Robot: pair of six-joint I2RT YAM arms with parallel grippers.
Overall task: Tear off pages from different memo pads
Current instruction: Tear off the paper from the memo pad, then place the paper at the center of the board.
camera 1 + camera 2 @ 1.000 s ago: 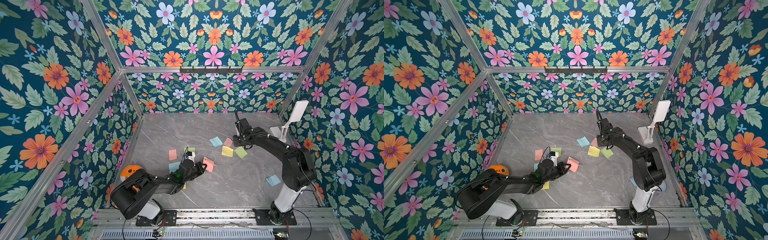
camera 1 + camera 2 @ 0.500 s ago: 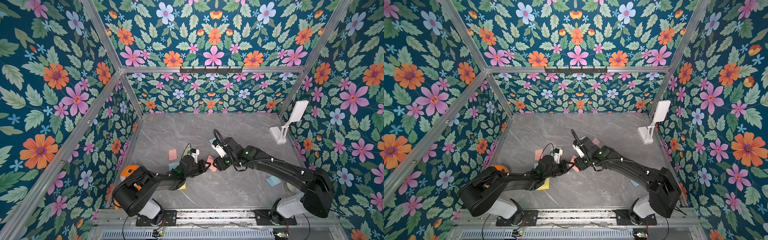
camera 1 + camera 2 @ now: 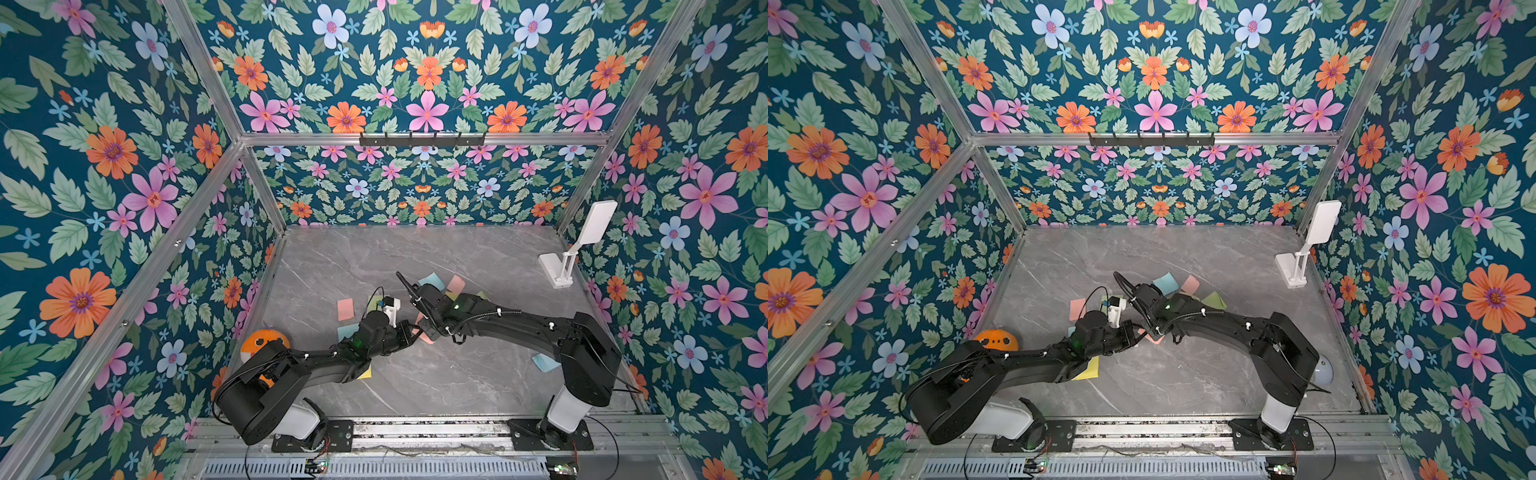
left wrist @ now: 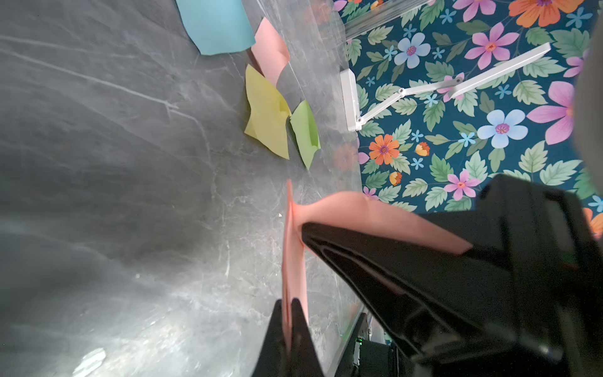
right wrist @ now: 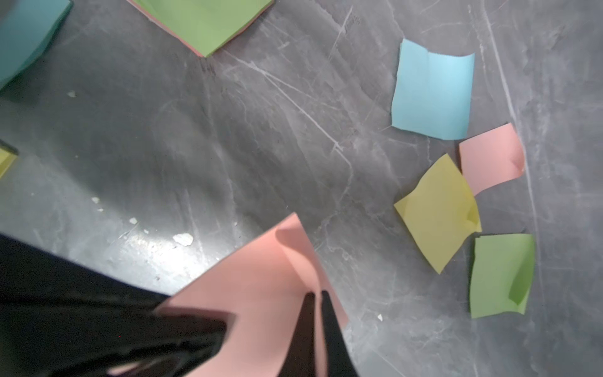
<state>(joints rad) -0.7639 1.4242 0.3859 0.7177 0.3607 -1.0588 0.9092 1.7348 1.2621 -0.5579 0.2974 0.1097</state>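
Where both arms meet in both top views, the left pincer [image 3: 412, 331] and right pincer [image 3: 424, 328] stand tip to tip, bare grey marble tabletop [image 3: 457, 386] open on their near side, a white folding stand [image 3: 557, 270] far off by the wall. From the left wrist, the left pincer is clamped on a thin pink square memo pad [image 4: 293, 261], whose top pink paper page [image 4: 359, 209] curls into the right pincer. From the right wrist, that pincer is pinched tight on the page; loose blue, yellow and green paper pages [image 5: 437, 212] lie well beyond it.
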